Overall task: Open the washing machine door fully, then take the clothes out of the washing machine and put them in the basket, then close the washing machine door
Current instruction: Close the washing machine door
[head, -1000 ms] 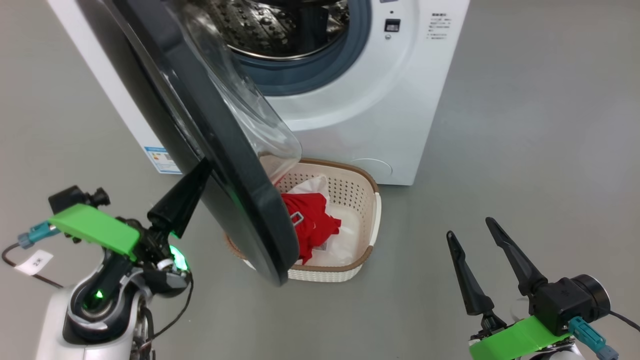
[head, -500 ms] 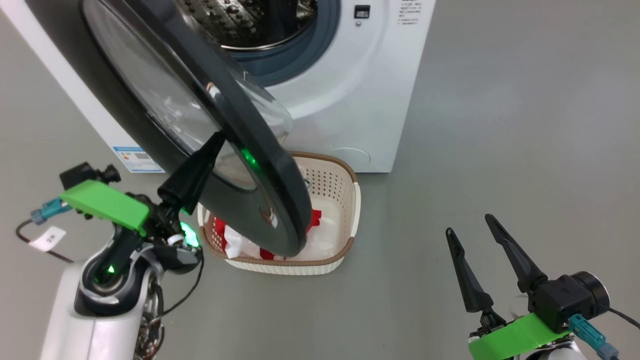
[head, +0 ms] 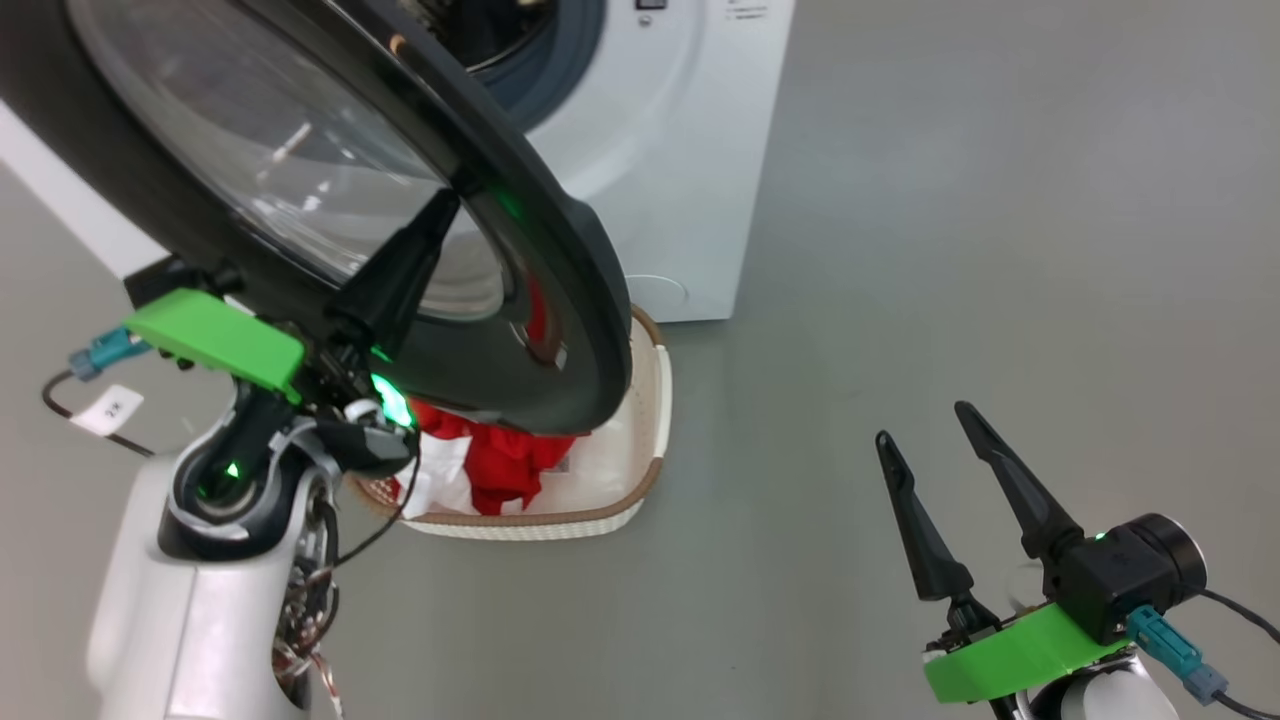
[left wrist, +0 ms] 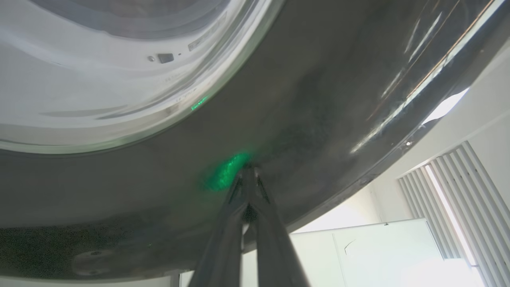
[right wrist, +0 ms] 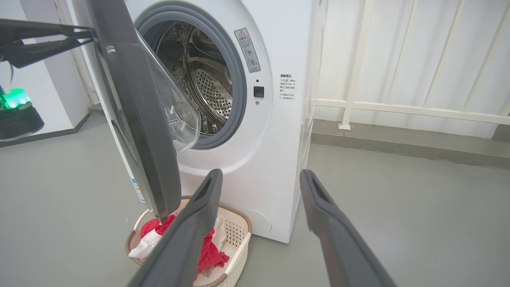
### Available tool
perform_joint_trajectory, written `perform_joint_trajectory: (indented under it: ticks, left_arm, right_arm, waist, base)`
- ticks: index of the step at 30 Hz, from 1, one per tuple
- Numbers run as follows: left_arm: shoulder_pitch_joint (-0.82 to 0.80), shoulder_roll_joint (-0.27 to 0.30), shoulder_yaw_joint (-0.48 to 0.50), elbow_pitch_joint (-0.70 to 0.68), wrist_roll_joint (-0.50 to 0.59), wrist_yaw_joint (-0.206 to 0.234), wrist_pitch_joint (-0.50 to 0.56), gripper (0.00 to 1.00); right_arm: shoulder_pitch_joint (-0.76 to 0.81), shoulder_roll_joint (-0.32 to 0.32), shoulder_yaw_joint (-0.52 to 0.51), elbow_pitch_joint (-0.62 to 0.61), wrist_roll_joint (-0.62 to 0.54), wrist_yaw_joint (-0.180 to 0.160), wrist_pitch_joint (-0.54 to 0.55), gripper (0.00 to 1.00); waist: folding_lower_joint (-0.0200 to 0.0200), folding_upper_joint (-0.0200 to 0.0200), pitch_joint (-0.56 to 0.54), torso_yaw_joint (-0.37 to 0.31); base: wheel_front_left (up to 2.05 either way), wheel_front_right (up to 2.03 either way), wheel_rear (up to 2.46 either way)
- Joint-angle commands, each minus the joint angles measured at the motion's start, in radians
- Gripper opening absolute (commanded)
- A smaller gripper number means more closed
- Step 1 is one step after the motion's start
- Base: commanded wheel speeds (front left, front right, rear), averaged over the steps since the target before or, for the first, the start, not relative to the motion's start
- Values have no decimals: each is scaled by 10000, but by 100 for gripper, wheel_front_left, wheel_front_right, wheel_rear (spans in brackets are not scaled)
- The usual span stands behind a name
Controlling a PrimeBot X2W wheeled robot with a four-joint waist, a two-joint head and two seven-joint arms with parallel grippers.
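Observation:
The washing machine door stands half-swung over the basket, its outer face towards me. My left gripper is shut, with its tips pressed against the dark rim of the door next to the glass, as the left wrist view shows at the gripper's tip. The white washing machine has a bare steel drum. The red and white clothes lie in the cream basket on the floor before the machine. My right gripper hangs open and holds nothing, well right of the basket.
Grey floor spreads to the right of the machine and around my right arm. A white railing and a curtain stand behind the machine's right side. A cable with a white tag hangs by my left arm.
The door has swung round towards the machine, showing more of its outer face, with my shut left gripper following against it. The head camera has shifted. The right gripper stays open.

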Motion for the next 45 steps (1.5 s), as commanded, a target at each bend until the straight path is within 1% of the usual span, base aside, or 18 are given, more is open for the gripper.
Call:
perform_joint_trajectory:
  ticks: [1,10,20,25,34,45]
  left_arm:
    - [-375,176,249,-195,-19,-183,-31,0]
    - [-1120,323,616,512,68,-446,-385,0]
    - [-1896,441,952,1395,-11,-790,-542,0]
    - [-2327,519,971,1847,105,-870,-629,0]
    - [-3321,822,1039,2508,428,-919,-926,0]
    - [-4060,945,1091,3076,526,-1182,-949,0]
  right_arm:
    - [-342,9,230,-272,-14,62,-62,100]
    - [-471,9,258,-256,31,62,-63,100]
    - [-597,9,371,-269,100,62,-63,100]
    - [-636,9,447,-272,132,62,-63,100]
    - [-845,9,530,-323,246,62,-63,100]
    - [-1075,9,607,-288,329,62,-63,100]
  waist:
    - [0,0,140,-198]
    - [0,0,548,-831]
    - [0,0,808,-1323]
    - [0,0,999,-1511]
    - [0,0,1560,-1769]
    - [0,0,1873,-1921]
  base:
    - [0,0,0]
    - [0,0,0]
    - [0,0,0]
    - [0,0,0]
    - [0,0,0]
    - [0,0,0]
